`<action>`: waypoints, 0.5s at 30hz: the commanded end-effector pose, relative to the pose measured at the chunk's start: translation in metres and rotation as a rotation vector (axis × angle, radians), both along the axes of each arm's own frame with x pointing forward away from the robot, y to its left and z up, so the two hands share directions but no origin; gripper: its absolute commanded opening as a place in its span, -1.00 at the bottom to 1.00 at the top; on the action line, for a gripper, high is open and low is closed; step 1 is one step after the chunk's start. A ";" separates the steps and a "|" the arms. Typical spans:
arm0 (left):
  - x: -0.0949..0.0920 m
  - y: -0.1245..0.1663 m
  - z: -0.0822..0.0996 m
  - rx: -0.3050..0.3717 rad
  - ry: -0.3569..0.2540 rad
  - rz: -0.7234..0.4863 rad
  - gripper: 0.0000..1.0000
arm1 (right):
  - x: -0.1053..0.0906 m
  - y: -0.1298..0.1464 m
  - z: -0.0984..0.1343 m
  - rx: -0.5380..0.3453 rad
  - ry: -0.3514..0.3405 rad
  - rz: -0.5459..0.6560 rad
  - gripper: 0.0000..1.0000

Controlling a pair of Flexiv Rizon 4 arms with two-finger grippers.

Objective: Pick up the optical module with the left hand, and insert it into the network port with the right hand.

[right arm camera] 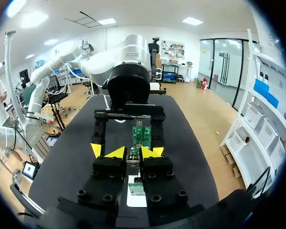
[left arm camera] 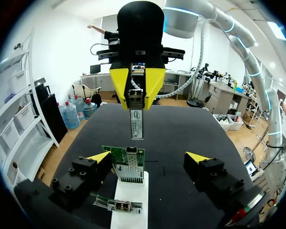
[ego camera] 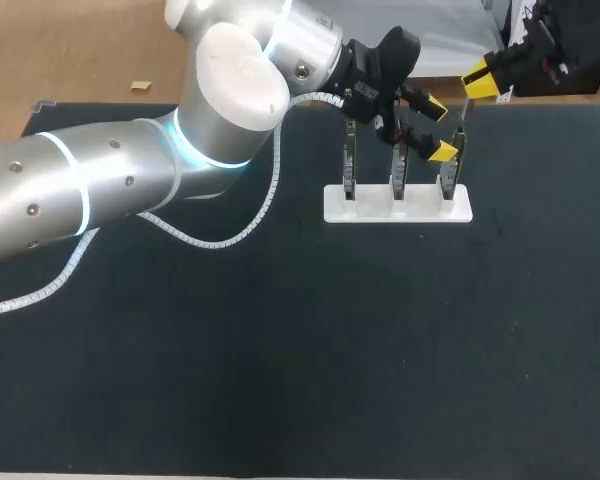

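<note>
The optical module [left arm camera: 137, 121], a slim metal stick, hangs upright in my right gripper [left arm camera: 136, 93], which is shut on its upper end. It hovers just above a green circuit board with a network port [left arm camera: 128, 164] standing on a white stand [left arm camera: 132, 198]. My left gripper [left arm camera: 148, 158] is open, its fingers either side of that board without touching it. In the head view my right gripper [ego camera: 483, 78] is above the stand's right end [ego camera: 458, 208], with my left gripper [ego camera: 438, 130] beside it. From the right wrist view the module [right arm camera: 133, 156] sits between shut fingertips [right arm camera: 150, 151].
The white stand [ego camera: 398, 205] carries three upright boards in a row near the table's far edge. My left arm [ego camera: 130, 190] stretches across the left half of the dark table. A white cable [ego camera: 220, 240] loops along it.
</note>
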State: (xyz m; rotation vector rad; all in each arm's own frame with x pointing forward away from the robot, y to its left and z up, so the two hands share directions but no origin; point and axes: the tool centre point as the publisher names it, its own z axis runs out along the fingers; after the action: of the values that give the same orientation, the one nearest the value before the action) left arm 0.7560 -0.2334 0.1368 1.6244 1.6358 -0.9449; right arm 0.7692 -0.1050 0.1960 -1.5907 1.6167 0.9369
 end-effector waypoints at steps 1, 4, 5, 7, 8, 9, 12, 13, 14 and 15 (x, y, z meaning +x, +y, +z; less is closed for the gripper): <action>0.003 -0.002 0.001 0.007 0.005 -0.005 1.00 | -0.002 0.001 0.000 -0.003 -0.004 -0.006 -1.00; 0.003 -0.002 0.001 0.007 0.005 -0.005 1.00 | -0.001 0.001 -0.001 -0.010 -0.007 -0.005 -1.00; 0.003 -0.002 0.001 0.007 0.005 -0.005 1.00 | -0.001 0.001 -0.001 -0.011 -0.006 -0.005 -1.00; 0.003 -0.002 0.001 0.007 0.005 -0.005 1.00 | 0.000 0.001 -0.002 -0.016 -0.008 -0.006 -1.00; 0.003 -0.002 0.001 0.007 0.005 -0.005 1.00 | 0.000 0.001 -0.002 -0.018 -0.009 -0.006 -1.00; 0.003 -0.002 0.001 0.007 0.005 -0.005 1.00 | 0.000 0.001 -0.002 -0.018 -0.010 -0.006 -1.00; 0.003 -0.002 0.001 0.007 0.005 -0.005 1.00 | 0.001 0.001 -0.003 -0.015 -0.012 -0.007 -1.00; 0.003 -0.002 0.001 0.007 0.005 -0.005 1.00 | 0.001 0.000 -0.004 -0.014 -0.012 -0.008 -1.00; 0.003 -0.002 0.001 0.007 0.005 -0.005 1.00 | 0.001 0.000 -0.005 -0.015 -0.013 -0.008 -1.00; 0.003 -0.002 0.001 0.007 0.005 -0.005 1.00 | 0.001 0.000 -0.006 -0.015 -0.013 -0.009 -1.00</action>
State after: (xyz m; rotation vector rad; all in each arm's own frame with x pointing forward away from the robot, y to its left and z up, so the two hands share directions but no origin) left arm 0.7560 -0.2334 0.1368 1.6244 1.6358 -0.9449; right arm 0.7719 -0.1055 0.1919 -1.5995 1.6250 0.9153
